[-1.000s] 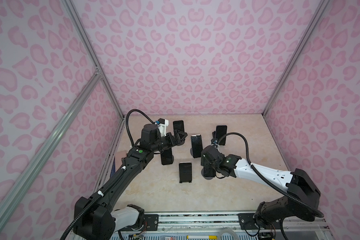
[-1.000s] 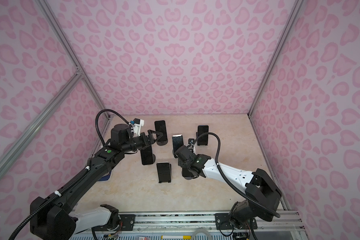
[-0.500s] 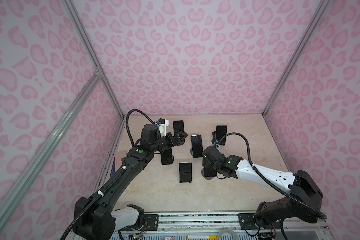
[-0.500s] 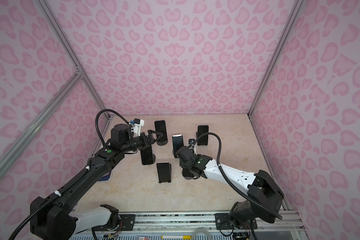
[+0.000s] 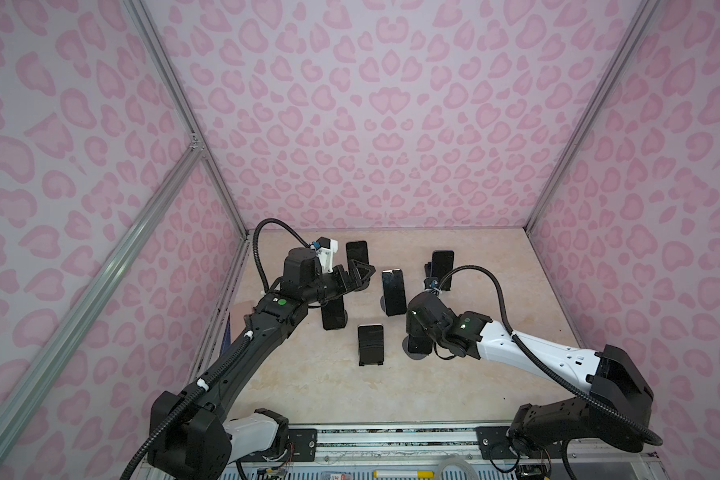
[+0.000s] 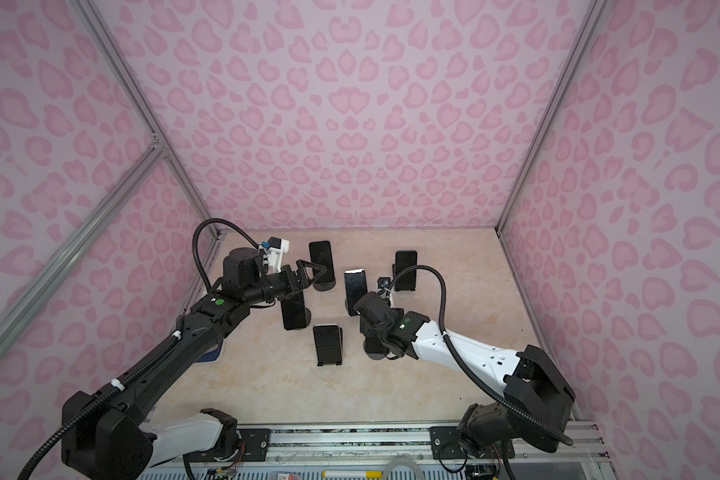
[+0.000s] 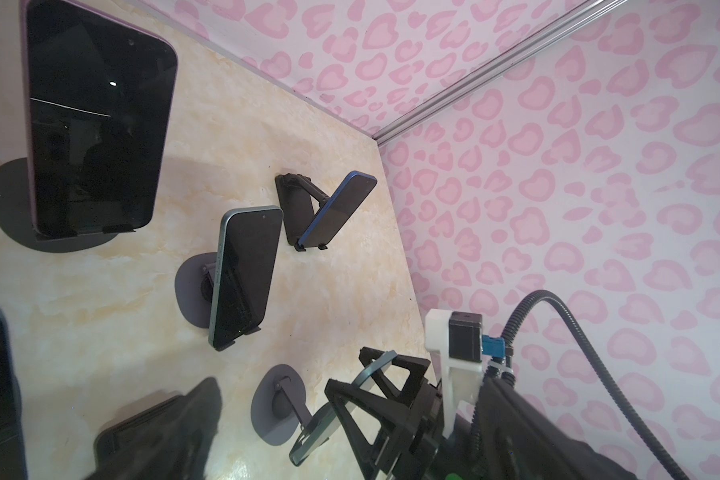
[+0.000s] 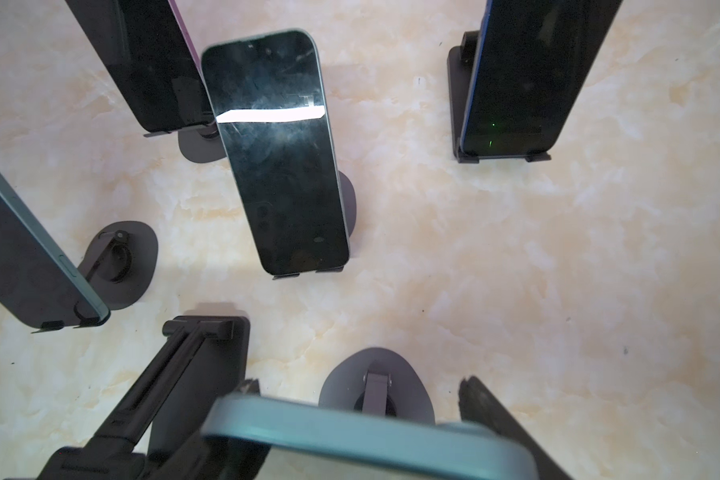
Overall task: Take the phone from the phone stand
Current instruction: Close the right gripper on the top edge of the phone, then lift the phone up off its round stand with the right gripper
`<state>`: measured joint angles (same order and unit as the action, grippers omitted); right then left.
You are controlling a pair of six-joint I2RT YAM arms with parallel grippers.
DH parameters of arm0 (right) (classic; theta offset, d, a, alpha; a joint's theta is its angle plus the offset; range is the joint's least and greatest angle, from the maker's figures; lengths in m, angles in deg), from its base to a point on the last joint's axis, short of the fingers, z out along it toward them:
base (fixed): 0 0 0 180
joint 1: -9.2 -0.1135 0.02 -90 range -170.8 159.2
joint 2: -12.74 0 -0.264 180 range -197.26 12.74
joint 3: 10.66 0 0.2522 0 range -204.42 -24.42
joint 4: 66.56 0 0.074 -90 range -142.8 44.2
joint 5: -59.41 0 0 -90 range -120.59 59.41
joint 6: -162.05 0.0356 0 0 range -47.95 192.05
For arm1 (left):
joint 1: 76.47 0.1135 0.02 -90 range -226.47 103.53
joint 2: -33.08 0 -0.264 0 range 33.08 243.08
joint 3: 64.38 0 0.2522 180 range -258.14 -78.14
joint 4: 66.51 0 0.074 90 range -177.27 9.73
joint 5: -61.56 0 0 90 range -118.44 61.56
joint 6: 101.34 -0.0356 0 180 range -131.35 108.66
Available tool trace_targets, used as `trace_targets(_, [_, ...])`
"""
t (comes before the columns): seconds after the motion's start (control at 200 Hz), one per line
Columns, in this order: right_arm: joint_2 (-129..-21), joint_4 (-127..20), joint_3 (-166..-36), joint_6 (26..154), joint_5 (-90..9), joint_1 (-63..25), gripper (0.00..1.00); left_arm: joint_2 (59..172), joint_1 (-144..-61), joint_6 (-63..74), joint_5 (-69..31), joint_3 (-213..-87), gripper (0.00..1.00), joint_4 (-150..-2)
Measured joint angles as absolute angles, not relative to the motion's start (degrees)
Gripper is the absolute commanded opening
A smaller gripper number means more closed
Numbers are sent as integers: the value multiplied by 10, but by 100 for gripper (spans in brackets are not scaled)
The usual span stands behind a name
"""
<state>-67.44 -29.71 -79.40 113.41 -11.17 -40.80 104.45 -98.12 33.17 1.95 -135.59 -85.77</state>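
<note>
Six phones stand on the tabletop [image 5: 308, 395]. Yours is the teal-edged phone [image 8: 362, 440], at about 5 o'clock from the middle phone [image 5: 393, 292]. Its long axis runs up from its stand [image 7: 273, 409], leaning back over the round base, top edge uppermost. Your right gripper [image 8: 356, 386] has fingers on either side of that top edge, but you cannot tell whether they press it. Your left gripper [image 5: 361, 275] hangs at 10 o'clock of the middle phone, fingers spread wide, holding nothing.
</note>
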Motion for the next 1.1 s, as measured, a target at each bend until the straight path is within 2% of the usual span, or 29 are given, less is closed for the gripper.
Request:
trace_targets(0.39, [-622,-287,-793,1123,-113,-408,67,1045,-984,332,35,-1356,99,-850])
trace_targets(0.715, [-564,-256,-820,1104,-97,-393,67,1060,-1031,329,50,-1358,99,-847])
trace_targets(0.92, [-529,-224,-826,1084,-100,-344,67,1066,-1054,321,54,-1362,99,-846])
trace_targets(1.1, [-501,-212,-805,1060,-134,-254,67,1079,-1079,314,58,-1364,99,-846])
